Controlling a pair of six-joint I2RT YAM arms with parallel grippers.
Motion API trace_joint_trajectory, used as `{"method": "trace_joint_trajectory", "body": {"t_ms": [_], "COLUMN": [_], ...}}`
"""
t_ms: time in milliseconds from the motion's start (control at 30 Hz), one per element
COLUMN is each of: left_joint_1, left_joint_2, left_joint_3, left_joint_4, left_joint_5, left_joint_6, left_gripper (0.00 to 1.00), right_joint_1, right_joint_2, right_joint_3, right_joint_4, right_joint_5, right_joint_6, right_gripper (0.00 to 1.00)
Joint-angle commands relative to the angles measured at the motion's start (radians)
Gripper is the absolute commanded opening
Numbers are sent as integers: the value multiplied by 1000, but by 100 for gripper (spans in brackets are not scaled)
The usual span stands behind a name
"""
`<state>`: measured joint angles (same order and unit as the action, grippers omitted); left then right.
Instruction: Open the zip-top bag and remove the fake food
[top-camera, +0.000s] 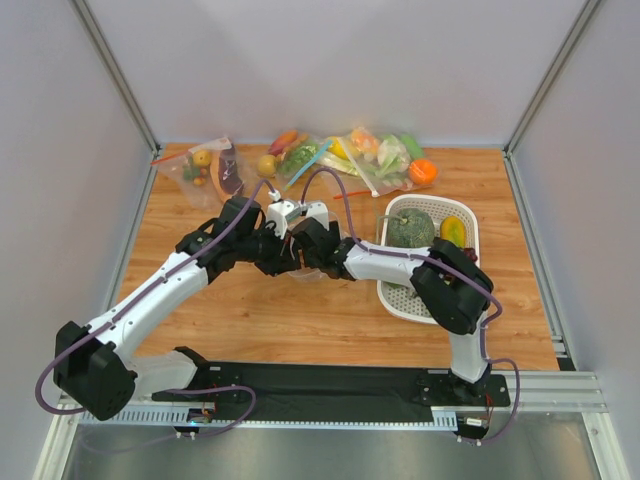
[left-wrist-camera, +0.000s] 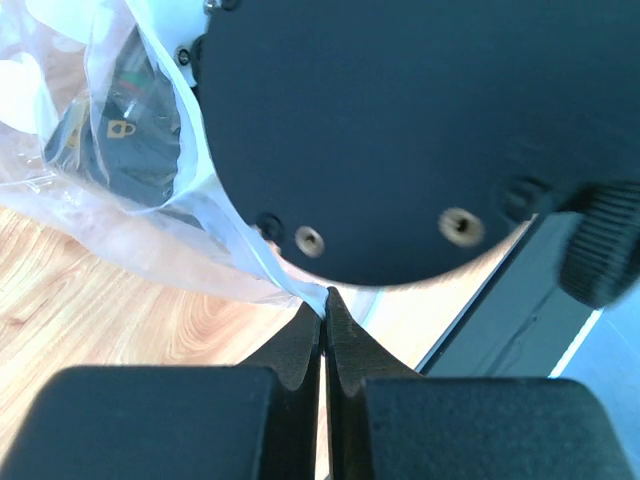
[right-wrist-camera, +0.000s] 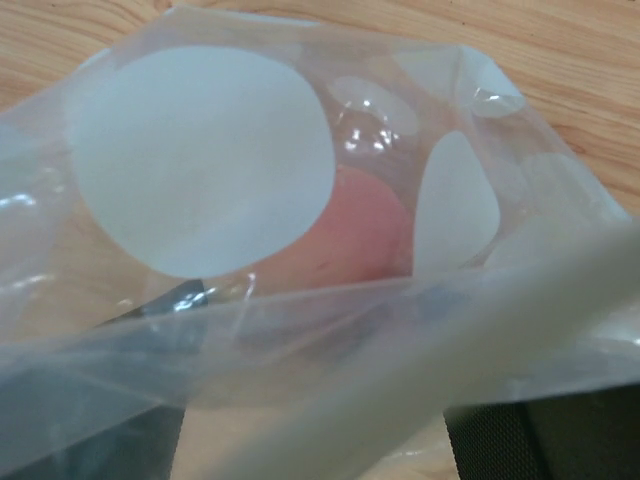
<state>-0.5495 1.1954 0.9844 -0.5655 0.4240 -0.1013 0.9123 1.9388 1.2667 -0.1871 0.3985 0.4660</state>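
The dotted bag (right-wrist-camera: 200, 165) hangs between the two grippers over the middle of the table (top-camera: 300, 325), with the peach (right-wrist-camera: 362, 235) inside it. The left gripper (left-wrist-camera: 323, 318) has its fingers pressed together on the bag's rim. The right gripper's (right-wrist-camera: 315, 445) fingers (right-wrist-camera: 525, 440), seen only through the film, appear spread apart at the bag's mouth. The grey-green ball (top-camera: 410, 230) and yellow fruit (top-camera: 452, 231) lie in the white basket (top-camera: 471, 214) on the right.
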Motion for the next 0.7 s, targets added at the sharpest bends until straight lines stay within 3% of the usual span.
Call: {"method": "trace_joint_trajectory", "body": {"t_ms": [0, 67, 100, 233, 333, 667], "left_joint_1": [-9, -9, -9, -9, -9, -9], "left_joint_2": [0, 1, 3, 4, 10, 18], "left_joint_3": [34, 34, 36, 37, 40, 46], "left_joint_4": [-1, -1, -2, -5, -10, -19], "left_joint_5": [15, 13, 12, 4, -5, -24], "left_joint_6": [14, 15, 15, 14, 14, 9], "left_gripper": [0, 0, 0, 0, 0, 0], "right_joint_1": [-21, -20, -21, -21, -18, 23], "right_joint_2": [28, 23, 19, -21, -73, -190], "right_joint_3": [-16, -35, -41, -70, -87, -56], "right_joint_4": [115, 144, 165, 176, 166, 32], "right_joint_5": [25, 10, 7, 0, -24, -122], "right_joint_6": [-4, -13, -15, -20, -24, -33], "right_gripper": [86, 81, 73, 58, 51, 49]}}
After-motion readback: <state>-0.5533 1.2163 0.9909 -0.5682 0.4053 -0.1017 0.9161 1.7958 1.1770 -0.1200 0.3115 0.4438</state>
